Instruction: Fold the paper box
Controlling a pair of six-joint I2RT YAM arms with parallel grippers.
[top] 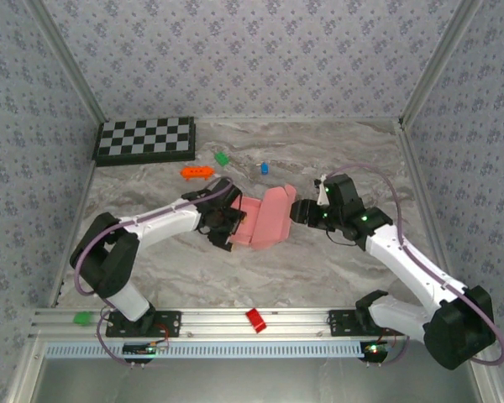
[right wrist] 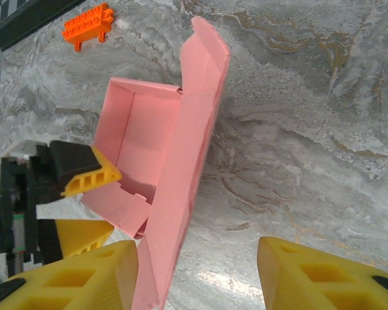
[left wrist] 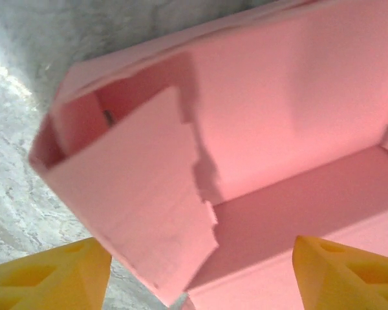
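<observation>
**Position.** The paper box lies at the middle of the table, between the two arms. It is half formed: a shallow tray with its walls up, and a long lid panel rising at a tilt from the tray's right-hand edge. Its long axis runs near to far, with the far end leaning right.

**Left side.** The left gripper sits at the tray's left side. Whether it touches the tray cannot be told from above. Its own camera shows the fingers spread wide, with a folded end wall and a ragged-edged flap between them and nothing clamped. It is judged to be holding nothing.

**Right side.** The right gripper is just beside the lid. Its camera shows the fingers wide apart. The lid's near end drops between them, close to one finger, but contact cannot be confirmed. No grip is evident.

**Governing relation.** The lid stands on the right arm's side of the tray. To close, it would likely have to swing leftward over the tray. The right arm is nearer the lid, and the left arm is nearer the tray, which would probably need steadying.

**Views compared.**
- **Overhead view:** this view alone shows both arms flanking the box.
- **Left wrist view:** shows the pocket inside the tray's corner.
- **Right wrist view:** shows the lid's full length and the crease at its far tip. It also shows an orange block well apart from the box.
</observation>
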